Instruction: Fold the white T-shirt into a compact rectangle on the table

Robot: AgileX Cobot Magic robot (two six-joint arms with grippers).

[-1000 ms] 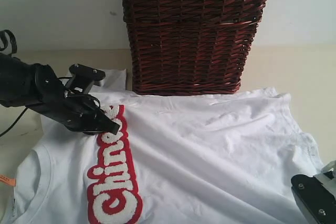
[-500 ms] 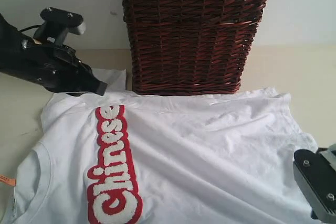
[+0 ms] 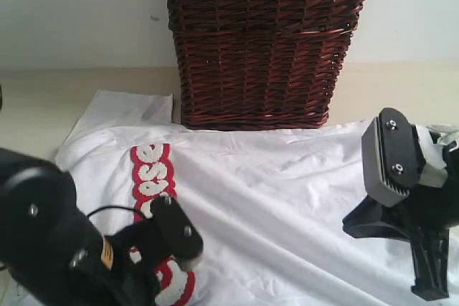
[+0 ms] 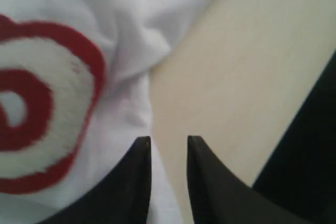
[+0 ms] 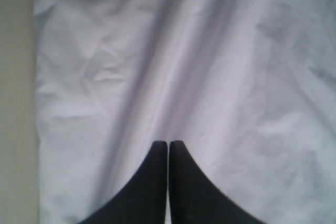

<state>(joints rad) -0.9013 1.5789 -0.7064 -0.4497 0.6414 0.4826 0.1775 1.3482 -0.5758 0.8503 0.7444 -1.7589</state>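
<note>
The white T-shirt (image 3: pixel 287 198) lies spread on the table (image 3: pixel 36 98), its red-outlined lettering (image 3: pixel 152 170) running towards the near left. My left arm (image 3: pixel 57 249) looms over the shirt's near left part and hides the lower letters. In the left wrist view the left gripper (image 4: pixel 167 141) stands slightly open over the shirt's edge (image 4: pixel 139 98), where cloth meets bare table (image 4: pixel 236 77). My right arm (image 3: pixel 401 198) hangs over the shirt's right side. The right gripper (image 5: pixel 168 142) is shut above wrinkled white cloth (image 5: pixel 210 66), with nothing visible between its tips.
A dark brown wicker basket (image 3: pixel 265 41) stands at the back, touching the shirt's far edge. A sleeve (image 3: pixel 125 109) lies flat to the left of the basket. Bare table shows along the far left and far right (image 3: pixel 401 91).
My left arm swung from the far left near the basket to the near left, covering the lower lettering. My right arm rose further into view and its jaws closed.
</note>
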